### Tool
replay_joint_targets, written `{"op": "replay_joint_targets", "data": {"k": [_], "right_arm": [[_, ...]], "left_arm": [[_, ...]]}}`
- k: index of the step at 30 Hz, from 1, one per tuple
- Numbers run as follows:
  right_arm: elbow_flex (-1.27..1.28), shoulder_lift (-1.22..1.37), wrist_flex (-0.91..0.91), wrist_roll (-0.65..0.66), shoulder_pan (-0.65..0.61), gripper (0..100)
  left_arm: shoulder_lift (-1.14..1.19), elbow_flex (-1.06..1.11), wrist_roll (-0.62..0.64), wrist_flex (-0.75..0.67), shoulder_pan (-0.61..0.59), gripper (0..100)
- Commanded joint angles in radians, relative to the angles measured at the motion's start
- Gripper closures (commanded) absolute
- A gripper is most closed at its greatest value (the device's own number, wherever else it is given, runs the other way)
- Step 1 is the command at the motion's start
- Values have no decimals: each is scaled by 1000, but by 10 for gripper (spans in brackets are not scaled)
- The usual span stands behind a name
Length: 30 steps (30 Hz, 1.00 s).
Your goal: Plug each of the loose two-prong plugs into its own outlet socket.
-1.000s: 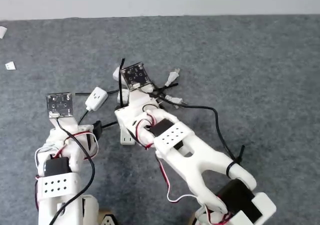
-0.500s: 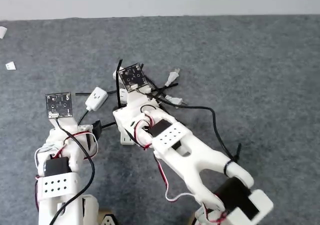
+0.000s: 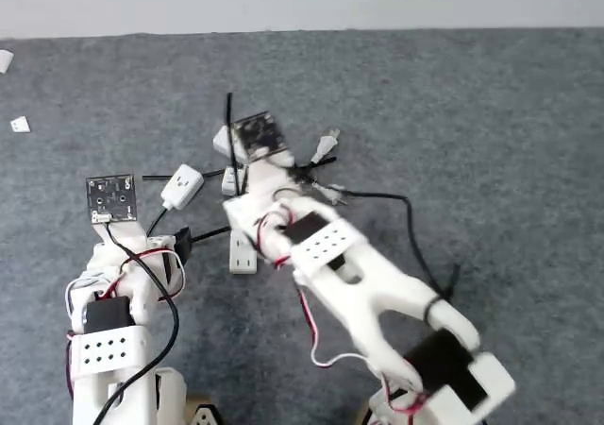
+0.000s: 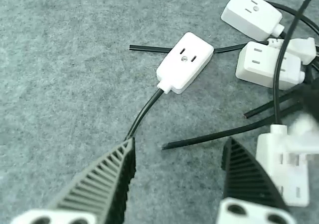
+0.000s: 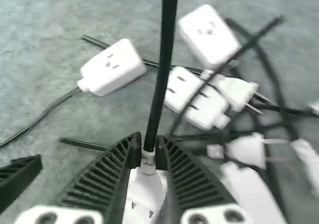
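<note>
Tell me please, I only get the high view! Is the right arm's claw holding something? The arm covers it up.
Observer: Yes. The right wrist view shows the right gripper shut on a white connector, with its black cord coming out between the fingers.
Operator: And the left claw?
Observer: The left gripper is open and holds nothing. A white socket lies beyond its fingertips on the grey mat.

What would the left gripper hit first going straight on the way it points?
Likely the black cord just ahead of the open left gripper, then the white outlet socket it leads to; height above the carpet is unclear.
</note>
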Motion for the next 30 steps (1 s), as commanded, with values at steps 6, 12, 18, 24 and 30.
{"op": "replay_joint_targets", "data": {"k": [6,12,18,24,30], "right_arm": [[-63,-206,409,5,229,988],[-69,-107,472,58,375,988],[-123,24,475,138,487,987],[-124,140,475,273,515,983],[-209,268,513,353,555,979]], "left_arm": [[0,-33,-12,-35,-5,739],[0,-33,-12,-35,-3,739],[2,-33,-12,-35,-3,739],[2,-33,-12,-35,-3,739],[0,-33,-12,-32,-3,739]]}}
